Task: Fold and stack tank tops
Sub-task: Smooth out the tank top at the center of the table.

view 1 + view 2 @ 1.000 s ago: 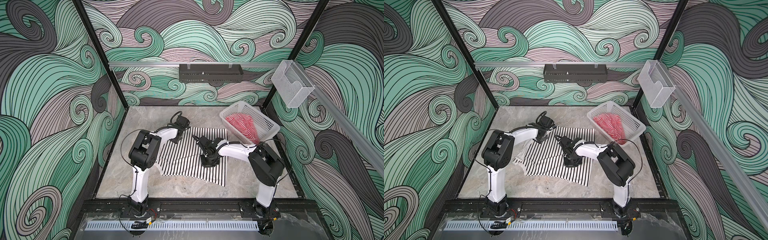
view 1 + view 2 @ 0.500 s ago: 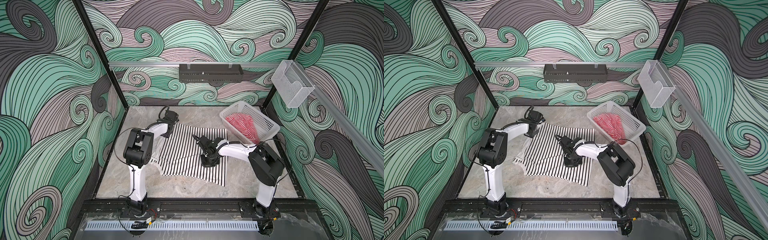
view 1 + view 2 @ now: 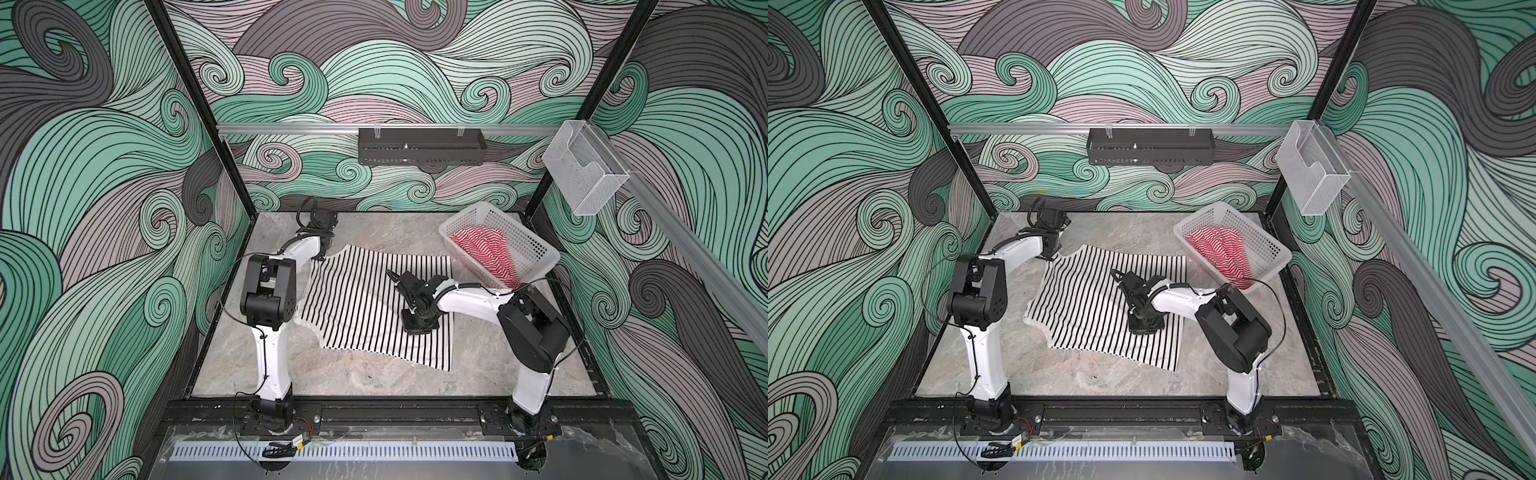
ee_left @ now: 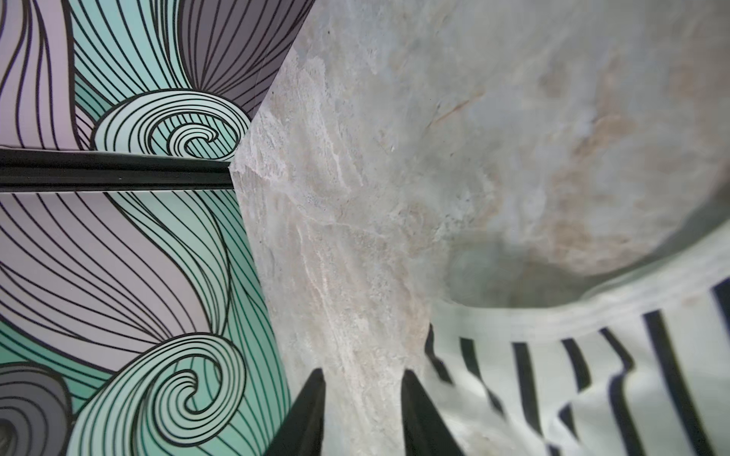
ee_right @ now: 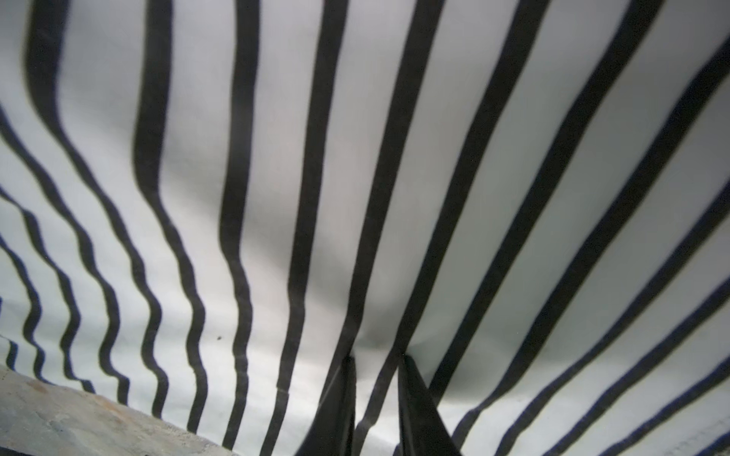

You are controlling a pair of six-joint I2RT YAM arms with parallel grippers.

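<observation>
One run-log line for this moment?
left gripper open beside black-and-white top | right gripper tips on it, grip unclear | red-and-white top in basket

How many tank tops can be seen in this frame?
2. The black-and-white tank top lies spread on the table; the red-and-white tank top sits bunched in the white basket. Others could be hidden beneath it.

The grey marbled table (image 3: pixel 353 374) carries a white perforated basket (image 3: pixel 530 245). A black-and-white tank top (image 3: pixel 353 307) lies spread flat just left of the basket, one corner close beside it.
</observation>
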